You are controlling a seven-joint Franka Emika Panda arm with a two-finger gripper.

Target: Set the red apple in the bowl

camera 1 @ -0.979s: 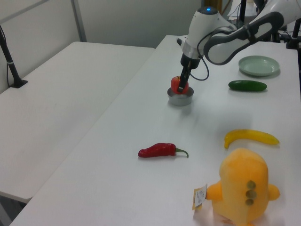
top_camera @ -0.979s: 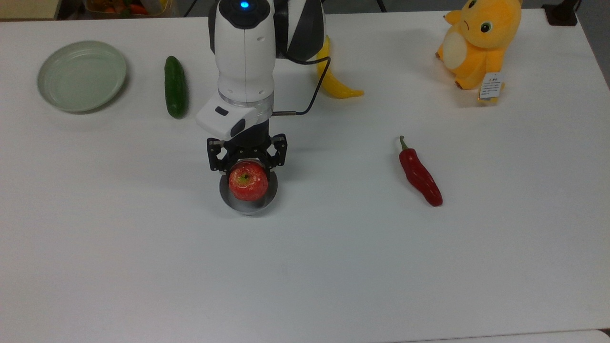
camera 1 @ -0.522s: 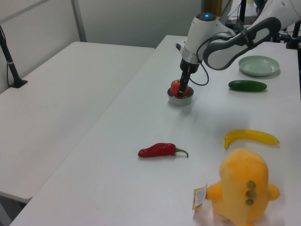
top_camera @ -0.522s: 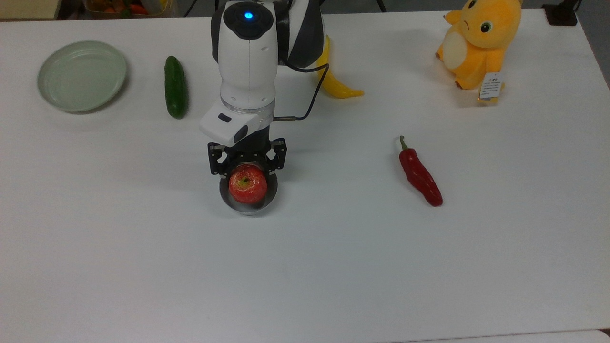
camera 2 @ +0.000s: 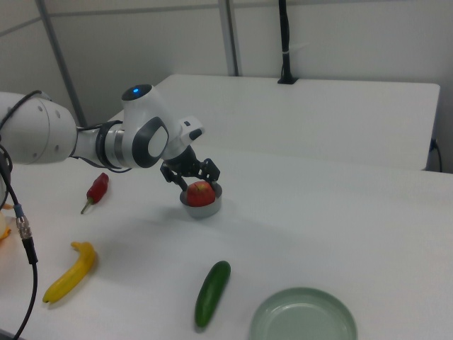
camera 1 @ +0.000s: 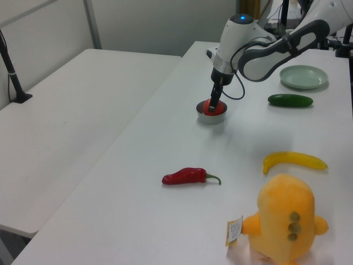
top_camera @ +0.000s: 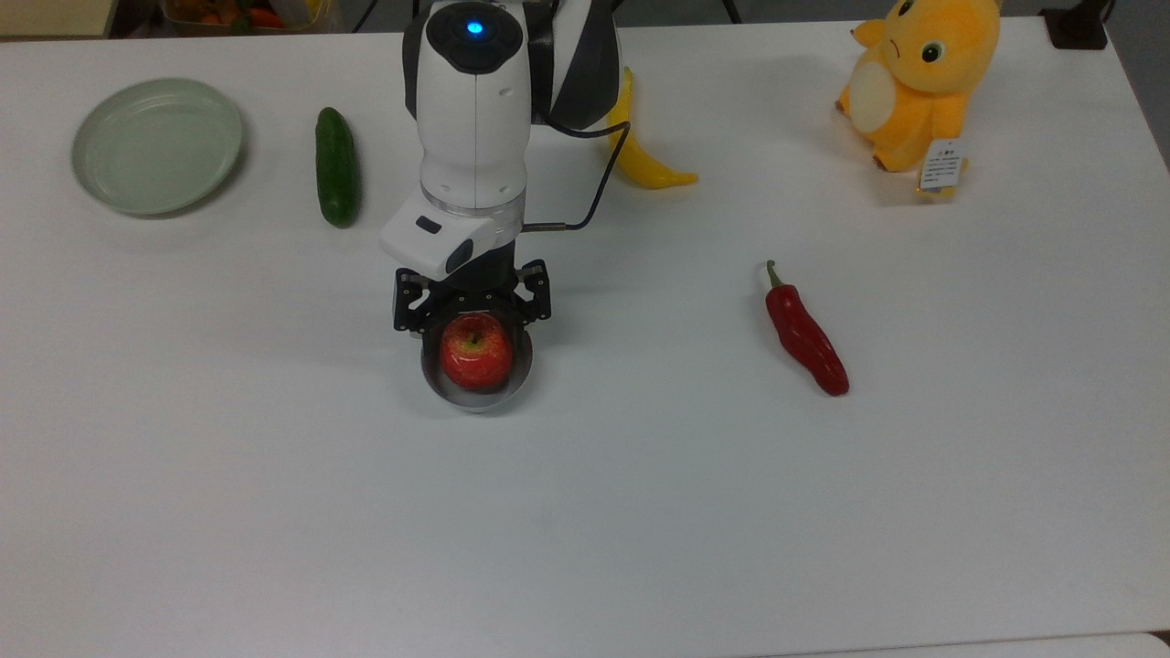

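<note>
The red apple [top_camera: 476,354] sat low inside the bowl [top_camera: 475,395], the bowl's far rim hidden behind the gripper [top_camera: 473,315] in the top view; the fingers stood wide on either side of the apple, though whether the pads touched it was hard to make out; in the left view the apple [camera 1: 212,107] was partly hidden by the gripper [camera 1: 212,105]; the right view showed the apple [camera 2: 200,191] above the rim of the bowl [camera 2: 202,207]; the chili pepper [top_camera: 806,335] lay well apart toward the top view's right.
</note>
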